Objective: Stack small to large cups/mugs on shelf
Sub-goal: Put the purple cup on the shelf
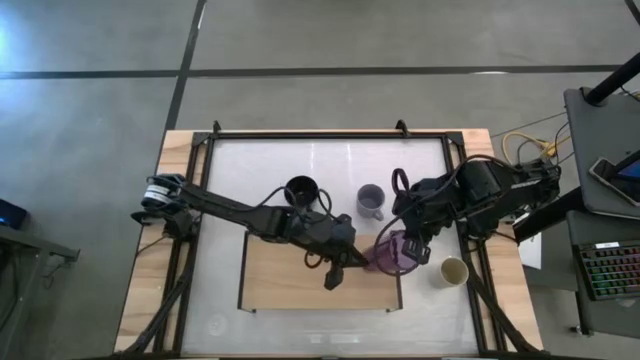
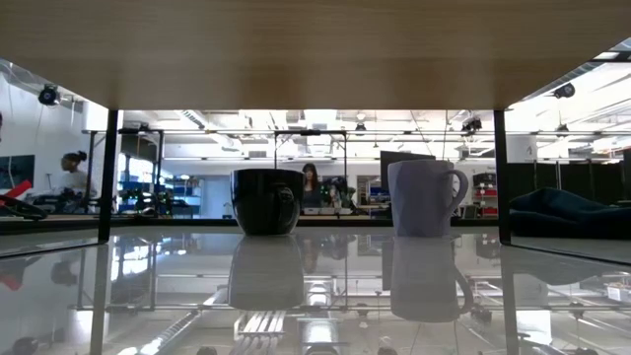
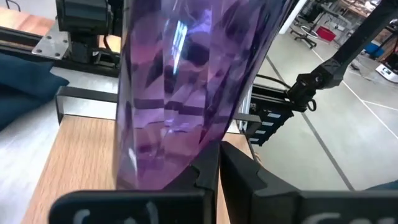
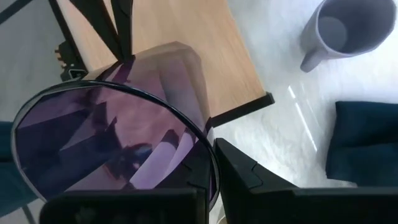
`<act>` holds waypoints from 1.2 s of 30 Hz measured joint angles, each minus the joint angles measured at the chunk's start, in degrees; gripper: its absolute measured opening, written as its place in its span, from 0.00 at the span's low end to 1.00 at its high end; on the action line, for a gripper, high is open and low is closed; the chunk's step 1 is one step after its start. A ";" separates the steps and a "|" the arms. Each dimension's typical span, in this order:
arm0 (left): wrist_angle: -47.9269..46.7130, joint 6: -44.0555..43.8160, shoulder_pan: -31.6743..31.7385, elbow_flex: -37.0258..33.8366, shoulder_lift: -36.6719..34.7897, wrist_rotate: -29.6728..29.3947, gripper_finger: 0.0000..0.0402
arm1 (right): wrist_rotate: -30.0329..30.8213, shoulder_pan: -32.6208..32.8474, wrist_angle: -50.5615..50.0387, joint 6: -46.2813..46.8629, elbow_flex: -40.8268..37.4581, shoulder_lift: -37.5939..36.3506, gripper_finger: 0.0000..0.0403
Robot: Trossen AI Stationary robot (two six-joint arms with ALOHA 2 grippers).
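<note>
We find the shelf [image 1: 300, 285] near the table's [image 1: 330, 160] front edge. The tumbler [image 1: 393, 252] stands at the shelf's right end. Behind the shelf stand two mugs [image 1: 300, 190] [image 1: 371, 200]. A cup [image 1: 453, 271] sits at the table's right edge.

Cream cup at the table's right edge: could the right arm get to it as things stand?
Probably not yet: the right gripper is shut on the purple cup. The cream cup itself stands close by, unobstructed.
</note>
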 joint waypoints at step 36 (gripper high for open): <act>1.03 -0.02 0.18 -0.42 1.66 -1.25 0.00 | -0.46 0.02 0.51 2.54 0.35 2.01 0.24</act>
